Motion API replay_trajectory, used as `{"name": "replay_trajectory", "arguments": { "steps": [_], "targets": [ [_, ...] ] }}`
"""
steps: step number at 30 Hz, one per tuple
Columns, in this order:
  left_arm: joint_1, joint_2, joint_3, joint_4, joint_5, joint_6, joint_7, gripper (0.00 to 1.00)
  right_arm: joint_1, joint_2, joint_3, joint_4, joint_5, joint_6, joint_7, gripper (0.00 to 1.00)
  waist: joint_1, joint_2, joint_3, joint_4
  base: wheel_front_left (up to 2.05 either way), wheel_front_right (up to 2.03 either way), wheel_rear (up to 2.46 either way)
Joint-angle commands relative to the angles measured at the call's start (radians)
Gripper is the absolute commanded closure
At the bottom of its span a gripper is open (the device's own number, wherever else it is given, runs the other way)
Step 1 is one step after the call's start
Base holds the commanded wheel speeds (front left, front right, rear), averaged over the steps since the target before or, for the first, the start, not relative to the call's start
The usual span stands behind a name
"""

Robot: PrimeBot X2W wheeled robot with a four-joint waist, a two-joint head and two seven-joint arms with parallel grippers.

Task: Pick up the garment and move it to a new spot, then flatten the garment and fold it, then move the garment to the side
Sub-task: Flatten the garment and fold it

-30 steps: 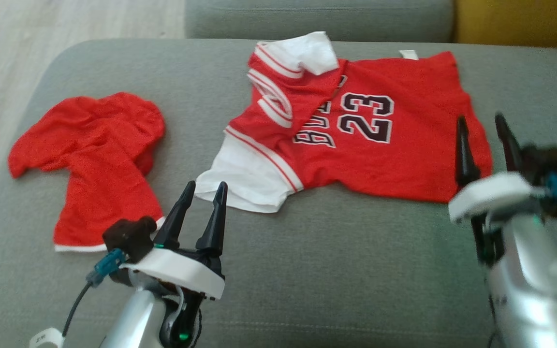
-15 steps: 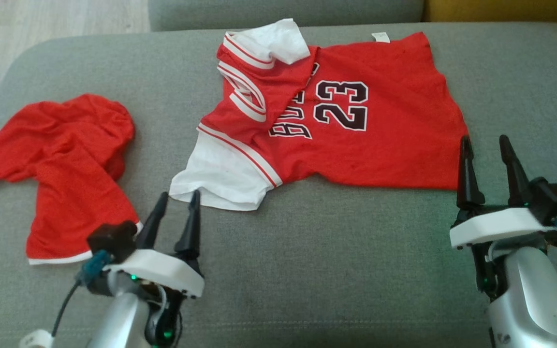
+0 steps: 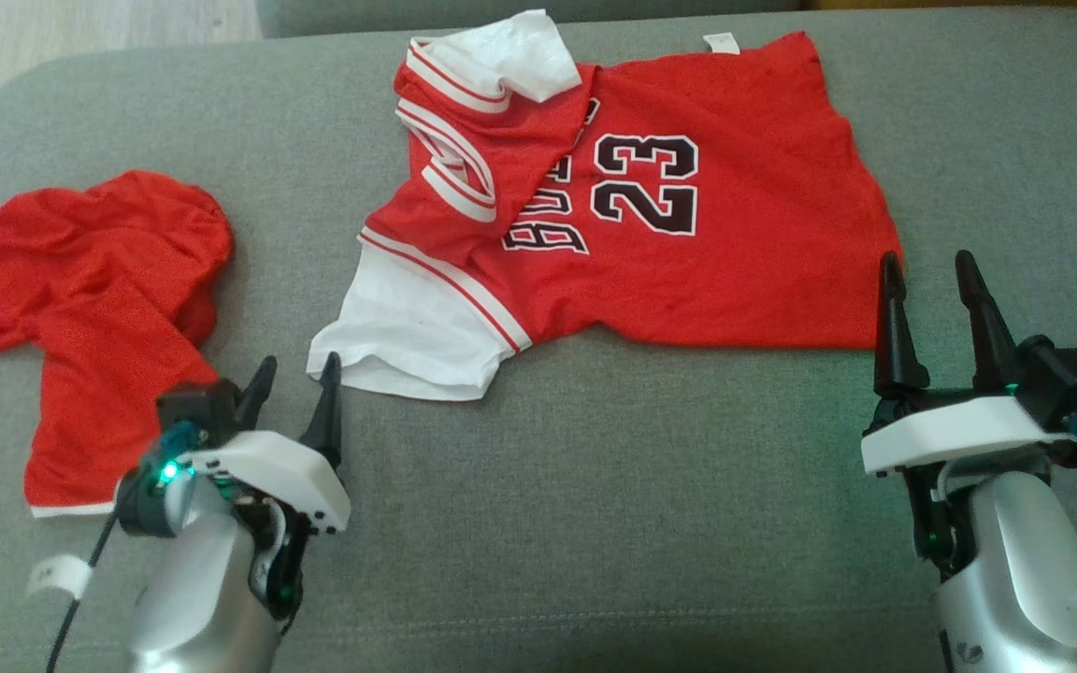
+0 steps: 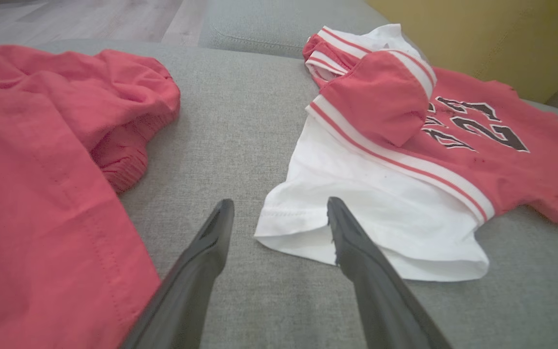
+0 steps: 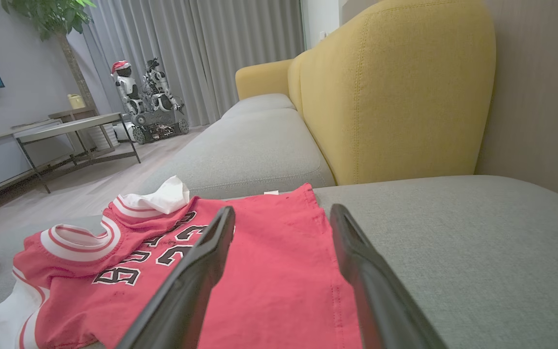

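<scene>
The grey sofa [image 3: 595,523] takes up nearly everything in front of the robot, with a yellow backrest [image 5: 395,87] rising behind it on the robot's right. Lying across the far half of the seat is the red jersey [image 3: 744,271], number side up, collar towards the robot's left and hem towards its right. It is only partly flat: the chest is bunched and a red flap has folded over the lettering. A pair of red shorts [image 3: 80,280] lies crumpled well apart from it, off to the left.

Both arms sit low at the near edge. The right gripper [image 3: 926,257] has its fingers spread wide and holds nothing. It points at the jersey's near hem corner, and one tip seems to overlap that corner. The left gripper [image 3: 299,360] is just as wide and also holds nothing, its tips right at the edge of the white sleeve [image 3: 408,327] that pokes out towards it. I cannot tell whether it touches the cloth. A small white label [image 3: 719,42] shows at the far edge.

To me this looks like the very first step, the pick-up, with nothing grasped yet. Next, each gripper would need to dip to the cushion, slide a finger under its edge, one at the sleeve and one at the hem corner, then pinch a single layer before lifting together.
</scene>
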Motion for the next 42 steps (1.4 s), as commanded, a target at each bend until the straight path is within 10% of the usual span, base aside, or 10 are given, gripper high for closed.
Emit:
{"name": "replay_trajectory", "arguments": {
  "steps": [1, 28, 29, 30, 42],
  "targets": [
    [-0.062, 0.034, 0.026, 0.0, 0.006, 0.009, -0.001, 0.0, -0.023, 0.003, 0.027, -0.038, 0.007, 0.007, -0.002, 0.0, 0.0, -0.0001, 0.01, -0.003, 0.0, 0.0, 0.0],
    [-0.256, 0.06, -0.024, 0.316, -0.018, -0.039, 0.007, 0.0, -0.067, 0.003, 0.061, -0.018, 0.014, 0.007, -0.017, 0.0, 0.0, -0.0001, 0.093, -0.051, 0.0, 0.0, 0.0],
    [-0.259, 0.057, -0.03, 0.327, -0.02, -0.042, 0.013, 0.17, -0.067, 0.003, 0.059, -0.017, 0.012, 0.007, -0.017, 0.0, 0.0, -0.0001, 0.093, -0.051, 0.0, 0.0, 0.0],
    [-0.262, 0.055, -0.037, 0.335, -0.023, -0.044, 0.017, 0.93, -0.068, 0.003, 0.056, -0.017, 0.011, 0.007, -0.018, 0.0, 0.0, -0.0001, 0.094, -0.05, 0.0, 0.0, 0.0],
    [-0.241, 0.025, -0.116, 0.266, -0.136, -0.053, -0.005, 1.0, -0.063, 0.003, 0.018, 0.018, -0.001, 0.007, -0.02, 0.0, 0.0, -0.0001, 0.048, -0.009, 0.0, 0.0, 0.0]
  ]
}}
